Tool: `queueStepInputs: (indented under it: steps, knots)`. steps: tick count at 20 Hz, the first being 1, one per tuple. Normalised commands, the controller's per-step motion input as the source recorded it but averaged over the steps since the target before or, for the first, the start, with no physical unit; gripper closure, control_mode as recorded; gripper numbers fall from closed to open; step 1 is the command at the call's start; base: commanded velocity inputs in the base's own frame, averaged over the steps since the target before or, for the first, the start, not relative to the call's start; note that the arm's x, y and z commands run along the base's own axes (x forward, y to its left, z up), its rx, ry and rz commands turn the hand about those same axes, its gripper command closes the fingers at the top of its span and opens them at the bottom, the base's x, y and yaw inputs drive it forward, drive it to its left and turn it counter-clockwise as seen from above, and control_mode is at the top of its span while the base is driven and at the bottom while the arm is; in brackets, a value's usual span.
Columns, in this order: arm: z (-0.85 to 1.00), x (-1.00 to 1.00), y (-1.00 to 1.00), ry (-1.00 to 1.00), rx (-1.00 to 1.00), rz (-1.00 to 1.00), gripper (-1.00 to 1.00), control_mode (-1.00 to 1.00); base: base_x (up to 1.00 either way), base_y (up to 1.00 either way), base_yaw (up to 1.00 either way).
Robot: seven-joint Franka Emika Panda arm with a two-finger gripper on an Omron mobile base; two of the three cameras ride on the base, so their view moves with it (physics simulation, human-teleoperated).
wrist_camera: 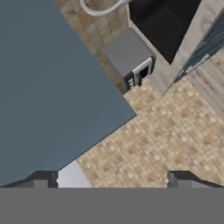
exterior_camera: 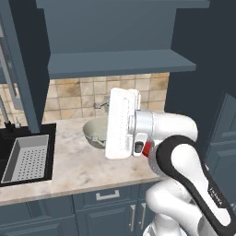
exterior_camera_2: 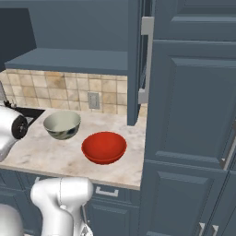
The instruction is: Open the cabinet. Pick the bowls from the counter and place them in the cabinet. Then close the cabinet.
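Note:
The cabinet (exterior_camera: 120, 62) stands open, its inner shelf bare, and its right door (exterior_camera_2: 133, 60) is seen edge-on with a long silver handle (exterior_camera_2: 146, 60). On the beige counter (exterior_camera_2: 55, 156) sit two bowls. The cream-white bowl (exterior_camera_2: 61, 123) is to the left and the red bowl (exterior_camera_2: 104, 146) lies nearer the front. My arm hides part of the cream bowl (exterior_camera: 94, 131) in the left base view. My gripper (wrist_camera: 111, 179) is open with nothing between its fingertips (wrist_camera: 41, 179). It faces a blue-grey cabinet door panel (wrist_camera: 52, 87) and the tiled wall.
A black sink with a grey perforated basket (exterior_camera: 27, 159) lies left of the bowls, with a faucet (exterior_camera: 4, 110) behind it. A wall outlet (exterior_camera_2: 93, 100) is on the tiles. A tall dark cupboard (exterior_camera_2: 193, 115) bounds the counter on the right. Drawers (exterior_camera: 108, 196) run below.

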Motion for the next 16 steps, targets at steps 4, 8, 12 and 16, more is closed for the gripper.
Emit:
queueStepInputs:
  steps: [4,8,12,16]
  knots:
    - [0.04,-0.02,-0.33,0.13,-0.4,-0.12,-1.0,-1.0,0.0,0.0,0.0]
    - [0.01,0.01,-0.53,0.1,-0.46,-0.01,-1.0,-1.0,0.0,0.0,0.0]
    - [0.0,0.1,-0.77,0.18,-0.39,0.05,-1.0,-1.0,0.0,0.0,0.0]
    - [-0.05,0.02,-0.59,0.04,-0.27,0.09,-1.0,-1.0,0.0,0.0,0.0]
